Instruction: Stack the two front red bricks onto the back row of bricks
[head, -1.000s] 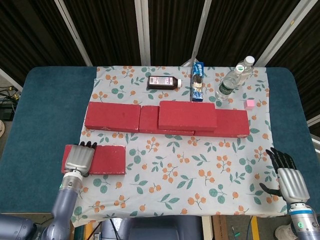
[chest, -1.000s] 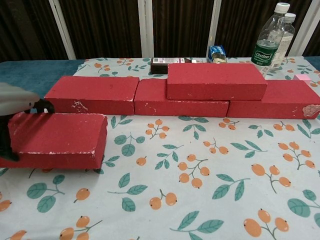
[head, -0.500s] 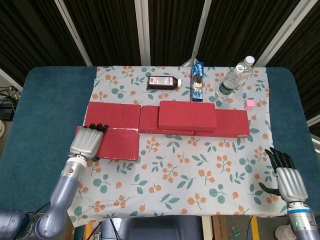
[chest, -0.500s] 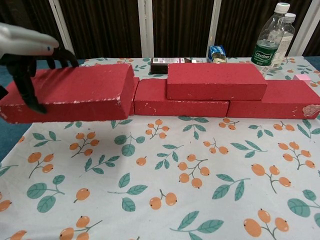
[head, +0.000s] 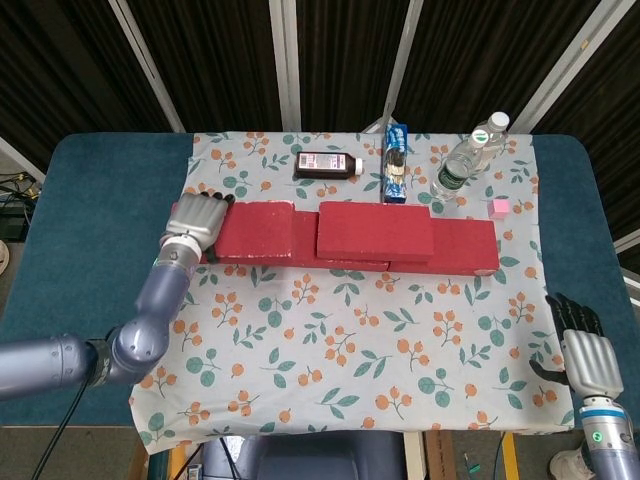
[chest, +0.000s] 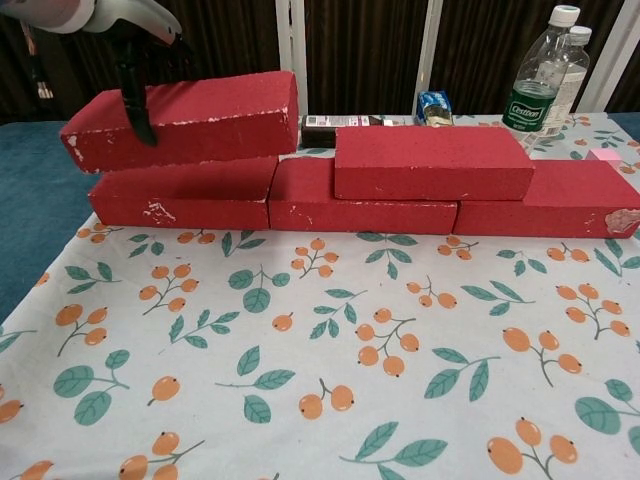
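You are holding a red brick above the back row.
Head view: your left hand (head: 195, 220) is gripping the lifted brick (head: 252, 232) at centre left; your right hand (head: 585, 350), fingers apart, is idling lower right.
Chest view: the brick is hovering, tilted, over the back row (chest: 365, 200) at upper left.

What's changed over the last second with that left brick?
The left hand kept its grip and carried the front brick up and back from the tablecloth to just over the back row's left brick. The right hand shifted slightly to the right; the other bricks stayed put.
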